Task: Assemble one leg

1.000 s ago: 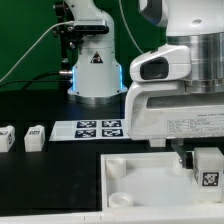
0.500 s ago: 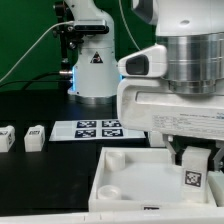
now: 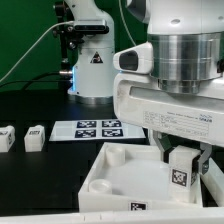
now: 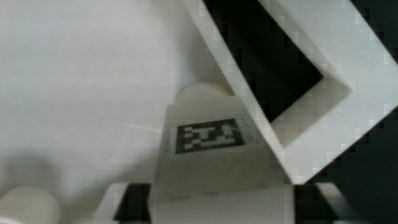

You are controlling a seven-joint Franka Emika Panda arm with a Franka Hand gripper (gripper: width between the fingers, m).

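Note:
My gripper (image 3: 181, 160) is shut on a leg (image 3: 181, 173), a small white peg with a black-and-white tag on its face. The leg stands upright inside the large white square tray (image 3: 105, 178), close to the wall on the exterior view's right. A round socket (image 3: 118, 156) shows in the tray's far corner. In the wrist view the leg (image 4: 217, 140) runs out from between my fingers (image 4: 130, 200), over the tray's floor (image 4: 89, 80) and beside its raised wall (image 4: 306, 95). The leg's lower end is hidden.
Two more white legs (image 3: 6, 139) (image 3: 35, 137) stand on the black table at the exterior view's left. The marker board (image 3: 97, 128) lies behind the tray. The arm's base (image 3: 95, 70) stands at the back, with cables beside it.
My gripper has moved with the leg toward the exterior view's left. The tray has slid that way too and turned, its near corner now at the frame's lower edge.

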